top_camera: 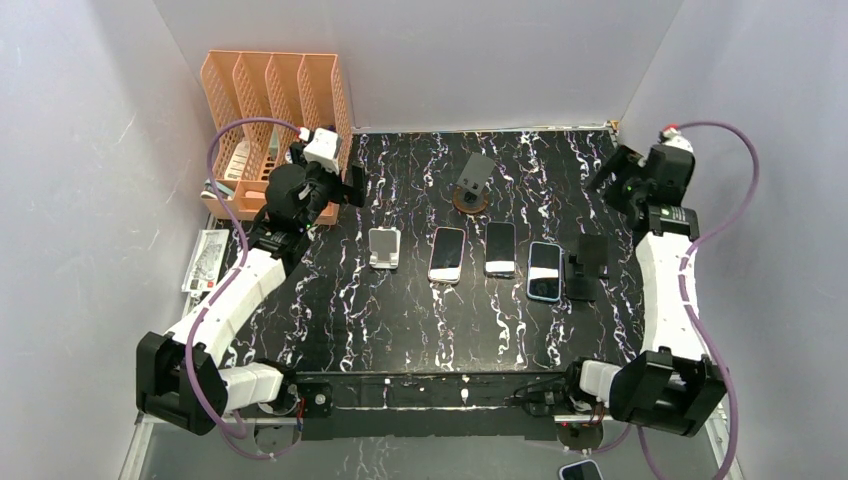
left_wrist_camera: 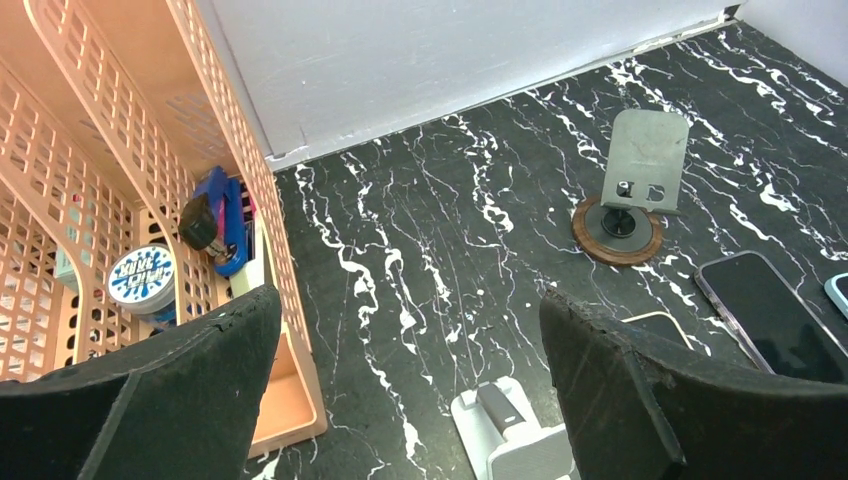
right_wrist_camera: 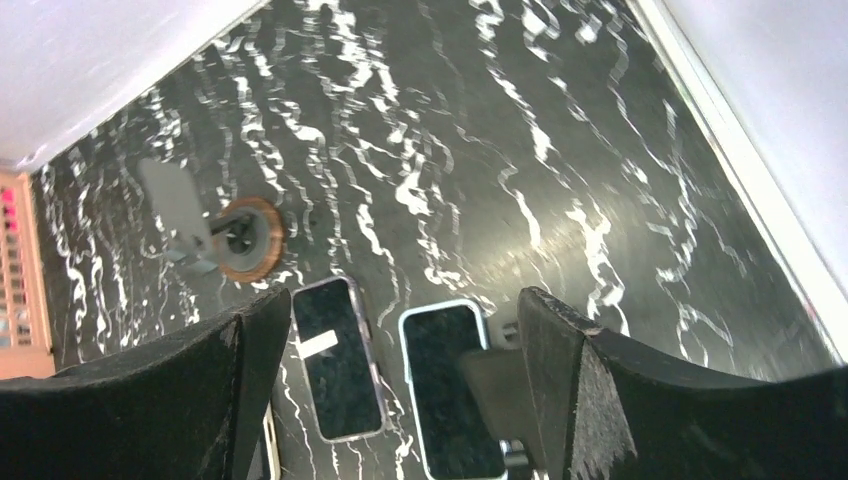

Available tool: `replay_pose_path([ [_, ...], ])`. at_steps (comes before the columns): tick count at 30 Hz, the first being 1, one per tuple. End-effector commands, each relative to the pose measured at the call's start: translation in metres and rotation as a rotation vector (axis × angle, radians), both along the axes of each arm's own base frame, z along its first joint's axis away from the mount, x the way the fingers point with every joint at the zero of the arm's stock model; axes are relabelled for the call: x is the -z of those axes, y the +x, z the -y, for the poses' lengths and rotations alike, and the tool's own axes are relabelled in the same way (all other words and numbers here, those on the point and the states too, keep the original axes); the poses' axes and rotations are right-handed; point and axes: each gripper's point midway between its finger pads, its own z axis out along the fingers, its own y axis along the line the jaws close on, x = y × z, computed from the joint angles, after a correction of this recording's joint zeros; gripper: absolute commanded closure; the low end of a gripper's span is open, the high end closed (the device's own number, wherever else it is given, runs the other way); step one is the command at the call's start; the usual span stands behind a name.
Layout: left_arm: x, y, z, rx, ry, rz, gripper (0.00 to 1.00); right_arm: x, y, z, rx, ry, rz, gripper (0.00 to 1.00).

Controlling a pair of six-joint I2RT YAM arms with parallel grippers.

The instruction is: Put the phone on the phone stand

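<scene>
The approach seems in hand: left pincer and right pincer are seen open, empty. Next, the blue-edged phone below the right pincer probably needs gripping.

Row across the middle of the surface, left to right: left stand, left phone, middle phone, right phone, right stand.

- Phones lie flat, long sides running near to far, each just beside the next and apart.
- Right phone sits slightly nearer than the other two. Whether it touches the right stand is unclear.
- Rear stand is behind the row, in line with the gap between left and middle phones.
- Organizer is in the far-left corner, against the back wall.
- A tin is inside the organizer, low down; which compartment is unclear.
- Packet lies off the surface's left edge, in front of the organizer.
</scene>
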Motion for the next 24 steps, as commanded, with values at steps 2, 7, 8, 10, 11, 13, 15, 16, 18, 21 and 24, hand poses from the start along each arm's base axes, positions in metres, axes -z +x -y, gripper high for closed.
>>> replay_pose_path([
  [2, -0.008, -0.003, 0.005, 0.024, -0.017, 0.033, 0.02, 0.035, -0.044, 0.028, 0.183, 0.127, -0.070, 0.10],
  [7, -0.006, -0.006, 0.012, 0.041, -0.015, 0.032, 0.02, 0.072, -0.072, 0.049, 0.327, 0.105, -0.077, 0.12],
  [8, -0.006, -0.006, 0.013, 0.043, -0.015, 0.032, 0.02, 0.074, -0.073, 0.048, 0.331, 0.117, -0.076, 0.12],
  [10, -0.006, -0.007, 0.015, 0.048, -0.017, 0.032, 0.02, 0.081, -0.074, 0.046, 0.331, 0.135, -0.099, 0.12],
  [11, -0.006, -0.007, 0.016, 0.050, -0.018, 0.033, 0.02, 0.087, -0.075, 0.047, 0.343, 0.134, -0.121, 0.13],
  [13, -0.006, -0.008, 0.015, 0.047, -0.015, 0.032, 0.02, 0.102, -0.079, 0.052, 0.382, 0.127, -0.146, 0.12],
  [15, -0.005, -0.009, 0.014, 0.046, -0.013, 0.033, 0.02, 0.112, -0.083, 0.051, 0.403, 0.146, -0.119, 0.12],
  [16, -0.005, -0.009, 0.013, 0.042, -0.010, 0.034, 0.02, 0.115, -0.084, 0.048, 0.409, 0.167, -0.088, 0.11],
  [18, -0.005, -0.011, 0.012, 0.036, -0.004, 0.037, 0.02, 0.120, -0.087, 0.049, 0.447, 0.192, -0.002, 0.11],
  [21, -0.006, -0.012, 0.009, 0.024, 0.007, 0.047, 0.02, 0.132, -0.098, 0.051, 0.492, 0.201, 0.037, 0.11],
  [24, -0.004, -0.014, 0.011, 0.028, 0.017, 0.049, 0.02, 0.142, -0.110, 0.058, 0.544, 0.172, -0.022, 0.12],
])
